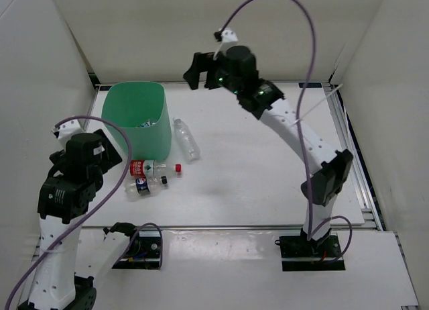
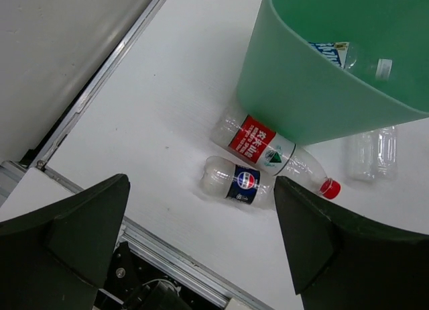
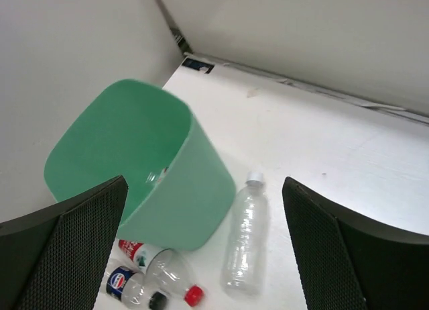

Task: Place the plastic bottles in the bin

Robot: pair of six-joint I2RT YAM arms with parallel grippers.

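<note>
Overhead, the mint-green bin (image 1: pixel 153 141) stands upright at the far left of the white table (image 1: pixel 268 189), with one bottle lying inside it, visible only as a pale patch. Three more bottles lie on the table. An unlabelled bottle (image 1: pixel 186 139) lies just beside the bin's right wall. A red-labelled bottle (image 1: pixel 151 168) lies at the bin's near side, its red cap (image 1: pixel 178 168) pointing right. A dark-blue-labelled bottle (image 1: pixel 143 184) lies alongside it, nearer the arms. The left gripper (image 1: pixel 112 154) is held high at the left of the bin, and the right gripper (image 1: pixel 200 75) is raised high over the far side of the table, right of the bin; from here neither one's finger spread is clear. In the left wrist view, the two dark fingers (image 2: pixel 74 243) stand wide apart with nothing between them, above the table. Beyond them the red-labelled bottle sits with its middle against the foot of the bin wall, and the dark-blue-labelled one is touching or nearly touching it. The unlabelled one lies off to the right. Inside the bin rests a blue-and-white-labelled bottle (image 2: pixel 335 53) with a white cap (image 2: pixel 383 68). In the right wrist view, the mesh-faced fingers (image 3: pixel 74 249) are likewise spread wide and hold nothing. They look down from well above on the bin's rounded-square rim. The unlabelled bottle lies beside the bin with its white cap toward the back wall. The two labelled bottles show below the bin, one with a red cap, the other a black cap (image 3: pixel 157 298).
</note>
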